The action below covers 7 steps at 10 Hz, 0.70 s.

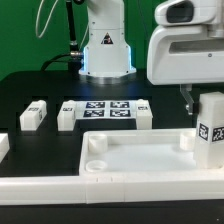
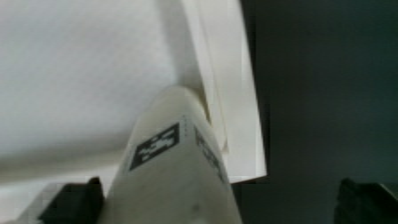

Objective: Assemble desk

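- The gripper [image 2: 219,203] is being held with its jaws wide apart. In the wrist view a dark fingertip [image 2: 71,204] is being shown on each side of the upright leg [image 2: 171,150], with a gap on both sides, so nothing is being clamped.
- The tabletop [image 1: 150,155] is being carried by the black table [image 1: 30,95], close to the table's edge nearest the exterior camera, just behind a long white border bar [image 1: 100,188].
- The upright leg is being shown at the tabletop's corner on the exterior view's right. Whether it is fully seated there cannot be told.
- A round socket [image 1: 97,150] is being left empty at the tabletop's corner on the exterior view's left.
- Three more legs [image 1: 68,115] are being kept flat near the middle of the table, beside the marker board [image 1: 105,108].
- The legs are being judged as light, stiff plastic blocks with smooth, probably slippery faces. A hold across two flat opposite sides, near the upper end, is being advised, so that the lower end can enter a socket.
- The tabletop is being judged as rigid but too wide for the jaws. Only its thin rim is offering a place to grip, and it is likely to slide if pushed.
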Tool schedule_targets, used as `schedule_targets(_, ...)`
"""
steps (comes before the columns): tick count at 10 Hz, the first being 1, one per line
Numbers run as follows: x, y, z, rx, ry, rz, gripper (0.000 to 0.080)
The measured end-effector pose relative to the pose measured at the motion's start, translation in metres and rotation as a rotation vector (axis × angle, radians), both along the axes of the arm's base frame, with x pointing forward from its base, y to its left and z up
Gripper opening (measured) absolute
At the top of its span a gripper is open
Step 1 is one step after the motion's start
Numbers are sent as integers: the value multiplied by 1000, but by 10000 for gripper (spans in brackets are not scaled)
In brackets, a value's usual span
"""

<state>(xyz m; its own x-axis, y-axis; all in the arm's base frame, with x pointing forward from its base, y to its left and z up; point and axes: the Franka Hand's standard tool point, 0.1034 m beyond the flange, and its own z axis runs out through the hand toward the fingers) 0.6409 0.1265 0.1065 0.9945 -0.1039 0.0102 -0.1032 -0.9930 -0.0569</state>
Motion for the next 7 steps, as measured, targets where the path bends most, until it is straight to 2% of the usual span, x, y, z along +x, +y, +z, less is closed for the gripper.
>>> schedule_targets(2, 1, -4, -4, -9, -24, 307, 648)
schedule_targets(3, 1, -3, -4, -8, -22, 265, 648)
schedule_targets(5, 1, -6, -4, -11, -21, 249, 387)
schedule_targets(6, 2, -10, -4, -15, -19, 209, 292)
schedule_targets(7, 2, -11, -5, -13, -14, 111, 292)
